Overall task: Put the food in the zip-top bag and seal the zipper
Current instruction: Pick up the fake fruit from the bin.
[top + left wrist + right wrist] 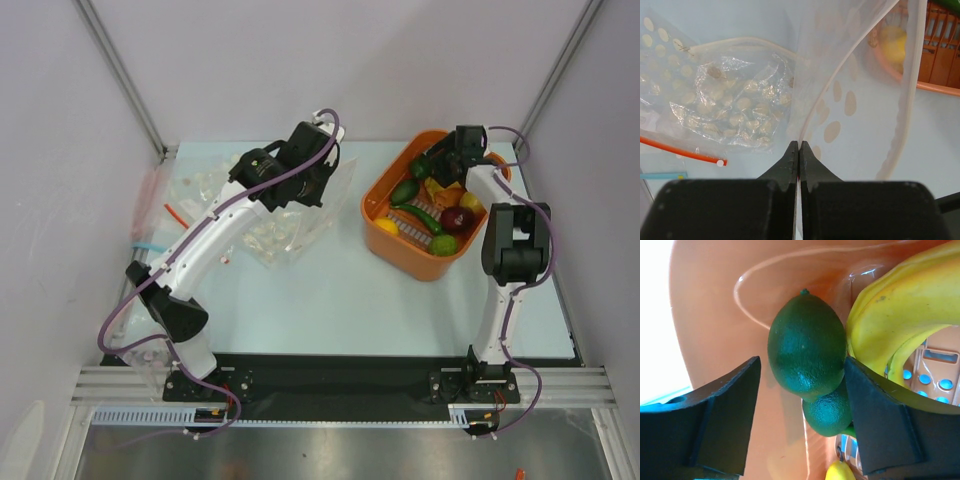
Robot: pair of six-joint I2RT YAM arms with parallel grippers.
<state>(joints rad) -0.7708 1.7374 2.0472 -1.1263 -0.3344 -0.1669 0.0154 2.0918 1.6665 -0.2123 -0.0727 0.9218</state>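
Pale tabletop [330,300] carries the clear floppy dotted zip-top bag [300,225] left of centre and the orange plastic basket [385,235] on the right. Food sits in the basket; I see none bagged. My left hand [798,146] is pinched closed on the bag's mouth edge. My right hand [802,365] is down in the basket, fingers spread either side of the dark green toy avocado [805,340], beside the yellow toy banana [890,315]. Step looks like a pick. Next I'd squeeze squarely on that rounded avocado, lift, and carry it to the bag mouth.

banana [900,305]: right of right jaws, cut by top and right edges | second avocado: between jaws, half hidden behind first avocado [807,342] | lemon [840,472]: cut by bottom edge | yellow fruit [892,42]: beyond left jaws, blurred through zip-top bag [840,115]
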